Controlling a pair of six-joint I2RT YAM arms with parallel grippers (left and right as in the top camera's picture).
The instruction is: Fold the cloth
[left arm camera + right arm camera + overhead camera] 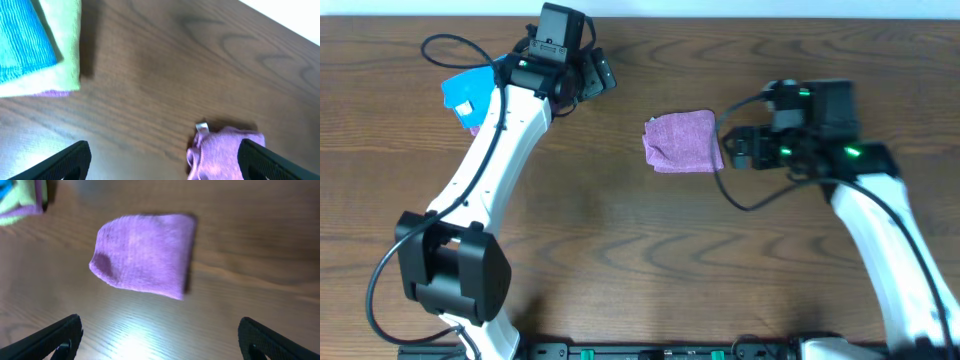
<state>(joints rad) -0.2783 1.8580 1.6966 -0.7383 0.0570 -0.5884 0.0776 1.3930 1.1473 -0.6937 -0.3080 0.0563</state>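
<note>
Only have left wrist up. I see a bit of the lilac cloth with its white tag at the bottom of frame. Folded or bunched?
Observer: Folded. Overhead shows the cloth as a compact, roughly square pad lying flat.
Operator: Right gripper on it?
Observer: No. In the right wrist view the right gripper is open, jaws wide apart, and the cloth lies ahead of it, untouched.
Operator: How do the two grippers sit around it?
Observer: Overhead, the right gripper is close beside the cloth on its right. The left gripper is off to the far left of it, clearly apart.
</note>
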